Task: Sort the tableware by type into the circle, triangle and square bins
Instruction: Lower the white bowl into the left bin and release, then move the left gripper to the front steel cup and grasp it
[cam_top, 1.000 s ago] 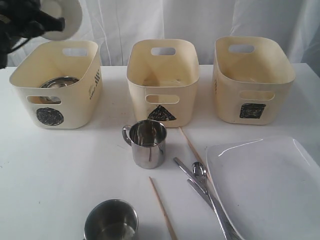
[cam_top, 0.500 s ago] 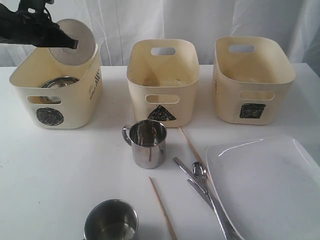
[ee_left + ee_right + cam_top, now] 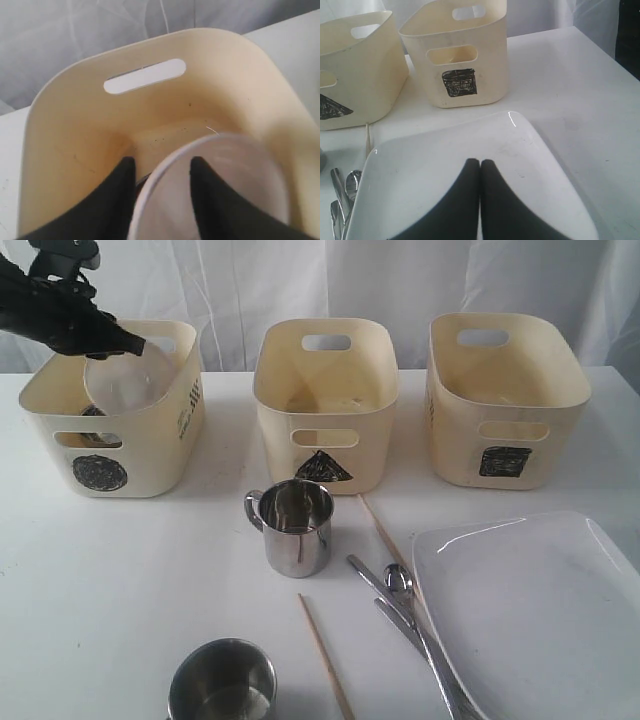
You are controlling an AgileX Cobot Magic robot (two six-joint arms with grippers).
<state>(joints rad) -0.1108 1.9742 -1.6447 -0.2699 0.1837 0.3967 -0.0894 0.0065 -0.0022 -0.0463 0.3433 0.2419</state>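
Note:
The small white bowl (image 3: 125, 380) is blurred and tilted inside the circle bin (image 3: 150, 455), just under my left gripper (image 3: 118, 343). In the left wrist view the left gripper (image 3: 162, 162) is open, its jaws straddling the bowl's rim (image 3: 150, 185) with room to spare. The steel bowl is almost hidden under it. On the table are two steel mugs (image 3: 295, 528) (image 3: 222, 685), two chopsticks (image 3: 325, 655) (image 3: 385, 535), and the spoon and forks (image 3: 405, 615). My right gripper (image 3: 480, 162) is shut and empty above the large white plate (image 3: 420, 170).
The triangle bin (image 3: 325, 430) stands in the middle and the square bin (image 3: 505, 430) on the right, along the back of the white table. The plate (image 3: 540, 610) fills the front right corner. A white curtain hangs behind the bins.
My left arm has brought the white bowl down from above the circle bin into it. The jaws have parted and the bowl is dropping. The right arm has not moved.

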